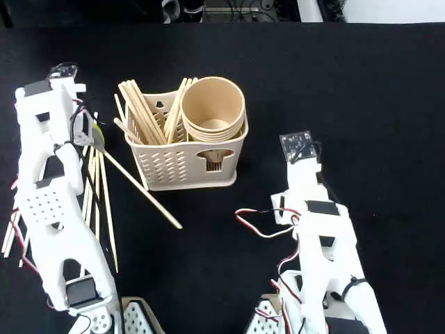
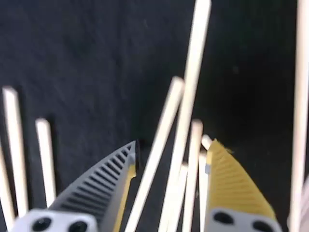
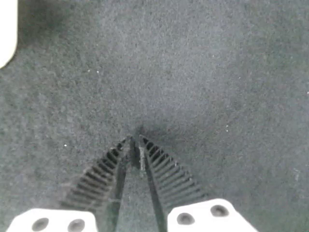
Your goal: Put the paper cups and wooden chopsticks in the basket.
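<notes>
A black-clothed table [image 1: 375, 83] has cables [image 1: 229, 8] lying behind it.

The cream basket [image 1: 177, 167] was dotted with small holes; the paper cups [image 1: 213, 104] were tan, the chopsticks [image 1: 142, 115] pale wood, the table [image 1: 361, 83] black.

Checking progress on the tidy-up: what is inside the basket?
The basket holds a stack of paper cups and a bundle of wooden chopsticks. Its walls hide the cups' bases and the chopsticks' lower ends.
</notes>
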